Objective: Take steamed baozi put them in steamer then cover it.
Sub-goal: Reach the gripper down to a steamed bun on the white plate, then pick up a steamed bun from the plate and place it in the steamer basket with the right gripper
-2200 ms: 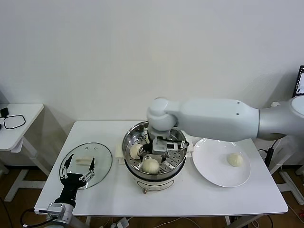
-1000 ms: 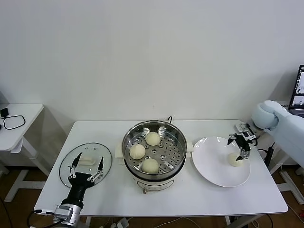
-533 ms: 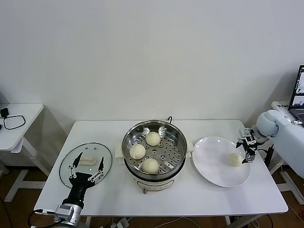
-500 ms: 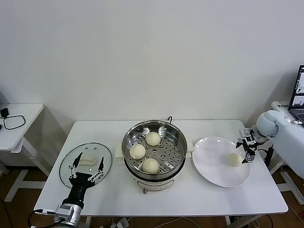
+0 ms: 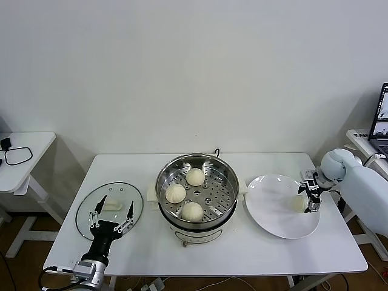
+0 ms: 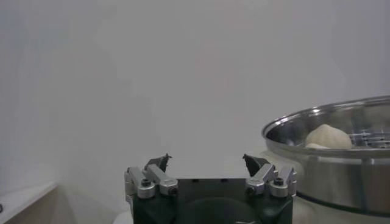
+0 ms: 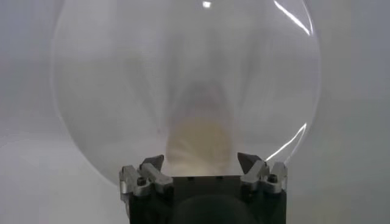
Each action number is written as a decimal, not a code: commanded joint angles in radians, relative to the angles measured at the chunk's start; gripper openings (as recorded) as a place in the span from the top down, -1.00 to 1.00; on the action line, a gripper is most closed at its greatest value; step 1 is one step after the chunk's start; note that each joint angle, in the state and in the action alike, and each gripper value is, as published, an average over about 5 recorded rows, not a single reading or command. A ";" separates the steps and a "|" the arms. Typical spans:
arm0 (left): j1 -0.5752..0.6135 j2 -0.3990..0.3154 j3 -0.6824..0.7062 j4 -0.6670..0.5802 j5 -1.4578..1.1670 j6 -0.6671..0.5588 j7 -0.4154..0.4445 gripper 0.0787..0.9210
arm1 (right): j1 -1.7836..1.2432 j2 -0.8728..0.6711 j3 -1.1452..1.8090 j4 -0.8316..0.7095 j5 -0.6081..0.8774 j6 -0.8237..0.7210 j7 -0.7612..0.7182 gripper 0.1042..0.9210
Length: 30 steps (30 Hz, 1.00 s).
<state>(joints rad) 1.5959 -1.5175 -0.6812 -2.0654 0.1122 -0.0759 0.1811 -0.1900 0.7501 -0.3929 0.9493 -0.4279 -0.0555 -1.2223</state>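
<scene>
Right pincer [image 5: 310,197] has drawn closer around the last baozi [image 5: 297,203] since the earlier frame. Left pincer [image 5: 110,220]: spread wide, high over the near edge of the cover [image 5: 109,210], forearm angled up from the surface [image 5: 242,248]. Steamer [image 5: 197,193]: centre, three baozi [image 5: 192,210] inside. Plate [image 5: 273,212]: last baozi between the right pincer's wide-spread fingers, arm reaching in from the right.

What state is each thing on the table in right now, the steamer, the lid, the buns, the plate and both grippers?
steamer: uncovered, three baozi in its basket.
baozi in the steamer: three, resting apart on the perforated tray.
last baozi: on the plate, between the right gripper's fingers.
plate: holds one baozi.
cover: off, flat on the table left of the steamer.
right gripper: open, around the last baozi.
left gripper: open, hovering at the cover's near edge.
</scene>
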 commanded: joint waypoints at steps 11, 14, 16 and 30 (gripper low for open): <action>-0.004 0.001 0.004 0.006 0.000 0.000 0.000 -0.77 | -0.014 0.019 0.020 -0.019 -0.029 0.003 0.002 -0.66; -0.006 0.001 0.005 0.007 0.000 0.000 0.000 -0.77 | -0.015 0.019 0.021 -0.019 -0.029 0.003 0.002 -0.56; -0.006 0.001 0.005 0.007 0.000 0.000 0.000 -0.77 | -0.015 0.018 0.022 -0.017 -0.028 0.004 0.002 -0.51; -0.007 0.001 0.013 0.002 0.002 0.001 -0.002 -0.77 | 0.112 -0.132 -0.146 0.171 0.212 -0.063 -0.040 -0.47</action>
<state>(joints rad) 1.5890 -1.5176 -0.6684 -2.0616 0.1129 -0.0758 0.1791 -0.1784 0.7206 -0.4037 0.9919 -0.3924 -0.0744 -1.2424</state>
